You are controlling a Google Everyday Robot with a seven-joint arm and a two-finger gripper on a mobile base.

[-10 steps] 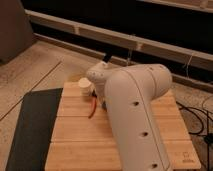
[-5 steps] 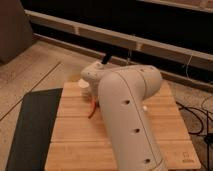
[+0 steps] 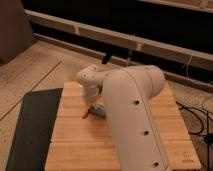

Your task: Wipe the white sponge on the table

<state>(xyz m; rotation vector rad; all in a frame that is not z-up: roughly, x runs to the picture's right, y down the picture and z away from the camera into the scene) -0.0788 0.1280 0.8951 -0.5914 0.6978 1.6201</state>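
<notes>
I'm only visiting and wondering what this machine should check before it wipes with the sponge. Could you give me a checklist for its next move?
1. White sponge in sight: cannot tell. The big white robot arm covers much of the tabletop.
2. Gripper over the light bamboo-wood table: ok, it is low, left of the middle.
3. Gripper holding anything: cannot tell.
4. Small orange-red thing beside the gripper: cannot tell whether it is loose or in the way.
5. Dark grey mat: ok, it lies left of the table, apart from the gripper.
</notes>
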